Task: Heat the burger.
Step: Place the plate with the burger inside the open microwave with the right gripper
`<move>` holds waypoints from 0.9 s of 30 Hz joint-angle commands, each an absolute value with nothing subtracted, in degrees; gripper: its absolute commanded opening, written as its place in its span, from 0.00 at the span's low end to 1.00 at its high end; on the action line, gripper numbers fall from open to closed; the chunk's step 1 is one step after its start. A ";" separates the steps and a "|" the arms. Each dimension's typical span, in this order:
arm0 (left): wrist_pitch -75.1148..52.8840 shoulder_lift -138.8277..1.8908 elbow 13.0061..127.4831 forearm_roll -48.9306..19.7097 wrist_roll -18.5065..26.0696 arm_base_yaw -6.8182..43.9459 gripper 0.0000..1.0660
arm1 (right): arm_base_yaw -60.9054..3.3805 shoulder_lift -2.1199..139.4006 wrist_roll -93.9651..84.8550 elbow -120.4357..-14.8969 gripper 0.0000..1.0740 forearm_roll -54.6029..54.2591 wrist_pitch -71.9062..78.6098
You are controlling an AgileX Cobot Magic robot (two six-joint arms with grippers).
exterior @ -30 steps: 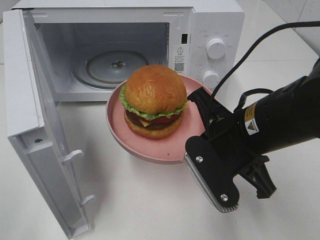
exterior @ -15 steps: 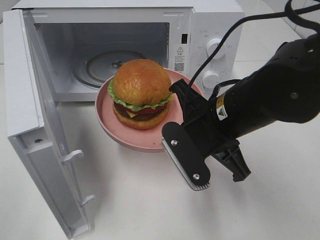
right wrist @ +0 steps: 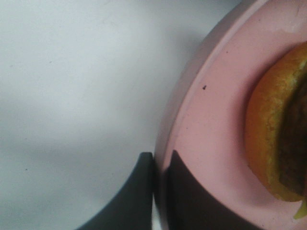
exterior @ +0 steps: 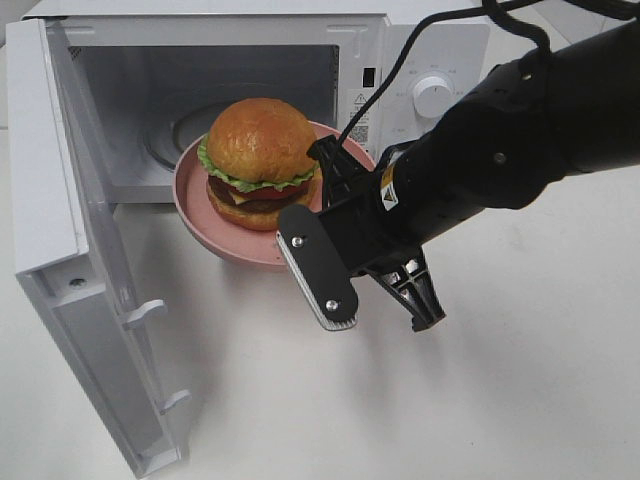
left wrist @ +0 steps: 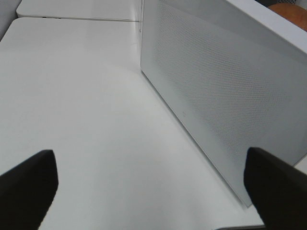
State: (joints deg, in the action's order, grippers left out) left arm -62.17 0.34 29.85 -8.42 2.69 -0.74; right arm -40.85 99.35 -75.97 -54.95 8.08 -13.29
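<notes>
Your right tool point(exterior: 322, 158) point(right wrist: 159, 155) is clamped on the rim of the pink round plate point(exterior: 215, 235) point(right wrist: 211, 120). In the wrist view its two dark fingers point(right wrist: 182, 196) pinch the edge, one on the upper face and one below it. The grip sits on the side of the plate that faces the oven's control knobs point(exterior: 432, 95).

On that plate, near its middle and apart from the fingers, sits the burger point(exterior: 260, 150) point(right wrist: 276, 139), with a glossy golden-brown bun over frilly green lettuce, red tomato, yellow cheese and a dark patty. It stands upright, bun crown up, so its stack axis runs vertically. Being round, it has no sideways heading you can read.

The plate hangs at the open mouth of the white microwave oven point(exterior: 420, 50), its far rim in front of the cavity and the glass turntable point(exterior: 170, 140), above the white bench point(exterior: 300, 400). The microwave's white door point(exterior: 50, 180) point(left wrist: 216, 96) is swung wide to the left.

Your left tool point(left wrist: 153, 191) has its fingers spread wide and holds nothing, facing bare bench beside that door.
</notes>
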 commanded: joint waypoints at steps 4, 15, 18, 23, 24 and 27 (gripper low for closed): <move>-61.42 1.32 29.68 -8.77 2.69 -0.46 0.92 | -40.74 101.18 -74.60 -59.13 0.00 8.54 -12.38; -61.42 1.32 29.68 -8.77 2.69 -0.46 0.92 | -40.74 106.23 -71.79 -67.04 0.00 10.08 -16.10; -61.42 1.32 29.68 -8.77 2.69 -0.46 0.92 | -40.74 107.54 -70.87 -68.87 0.00 10.20 -16.50; -61.42 1.32 29.68 -8.77 2.69 -0.46 0.92 | -40.74 109.84 -68.64 -72.31 0.00 10.20 -16.79; -61.42 1.32 29.68 -8.77 2.69 -0.46 0.92 | -40.74 109.84 -68.64 -72.31 0.00 10.20 -16.79; -61.42 1.32 29.68 -8.77 2.69 -0.46 0.92 | -40.74 111.15 -66.29 -74.03 0.00 11.12 -16.90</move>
State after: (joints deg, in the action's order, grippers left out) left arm -62.17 0.34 29.85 -8.42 2.69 -0.74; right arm -40.85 111.84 -67.15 -72.94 10.31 -19.42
